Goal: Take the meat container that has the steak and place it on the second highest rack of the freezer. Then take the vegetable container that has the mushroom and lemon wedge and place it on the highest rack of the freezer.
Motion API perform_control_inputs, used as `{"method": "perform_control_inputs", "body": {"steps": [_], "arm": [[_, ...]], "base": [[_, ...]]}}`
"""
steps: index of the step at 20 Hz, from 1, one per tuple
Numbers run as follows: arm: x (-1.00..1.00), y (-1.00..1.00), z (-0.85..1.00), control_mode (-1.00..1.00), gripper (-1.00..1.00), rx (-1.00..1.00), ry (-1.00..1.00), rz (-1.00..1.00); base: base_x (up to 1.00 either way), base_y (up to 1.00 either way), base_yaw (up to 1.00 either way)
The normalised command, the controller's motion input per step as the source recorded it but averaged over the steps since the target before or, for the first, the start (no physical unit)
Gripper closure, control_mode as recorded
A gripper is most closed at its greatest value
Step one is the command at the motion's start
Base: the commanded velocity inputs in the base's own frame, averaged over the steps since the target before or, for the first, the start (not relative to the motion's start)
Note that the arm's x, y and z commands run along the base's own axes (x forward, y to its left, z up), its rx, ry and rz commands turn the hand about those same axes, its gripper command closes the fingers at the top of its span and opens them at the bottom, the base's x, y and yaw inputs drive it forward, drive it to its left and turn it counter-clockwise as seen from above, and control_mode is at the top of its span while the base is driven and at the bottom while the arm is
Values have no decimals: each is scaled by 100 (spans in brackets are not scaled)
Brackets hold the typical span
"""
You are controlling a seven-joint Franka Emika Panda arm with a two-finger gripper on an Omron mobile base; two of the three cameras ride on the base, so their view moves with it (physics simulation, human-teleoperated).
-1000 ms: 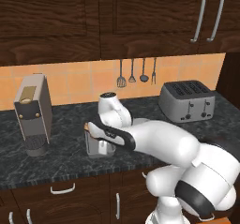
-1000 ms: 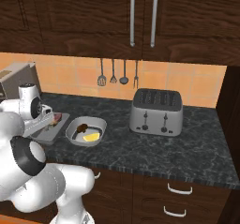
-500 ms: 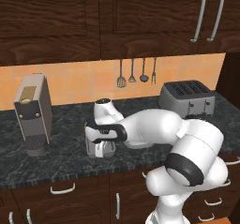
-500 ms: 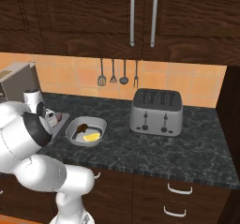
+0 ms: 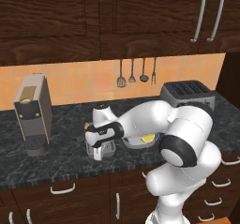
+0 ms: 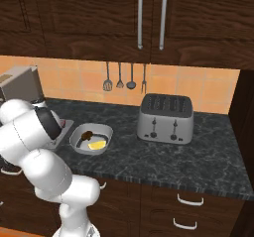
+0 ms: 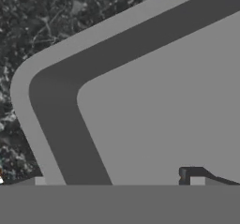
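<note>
At centre left of the left base view, your gripper [image 5: 100,148] hung spread wide, grasping nothing, low over the meat container. Right base view: vegetable container [image 6: 91,138] waited at centre left with lemon wedge [image 6: 97,144] and mushroom [image 6: 87,134]. Hand view: meat container [image 7: 140,101] lay close below for pickup.

Grey tray [image 7: 154,110] on black speckled counter [image 7: 42,12]; yellow lemon wedge [image 6: 97,144].

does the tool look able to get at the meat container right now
Probably yes: the open tool hangs right over the grey meat container, whose rim and bare inside fill the hand view, with nothing between them.
</note>
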Motion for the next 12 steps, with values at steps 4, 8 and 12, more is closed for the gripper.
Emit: {"method": "perform_control_inputs", "body": {"steps": [4,8,12], "arm": [[6,2,-38,-100,-100,0,0,0],[6,4,-25,-100,100,0,0,0],[0,0,0,-100,100,0,0,0]], "base": [[0,0,0],[0,0,0],[0,0,0]]}}
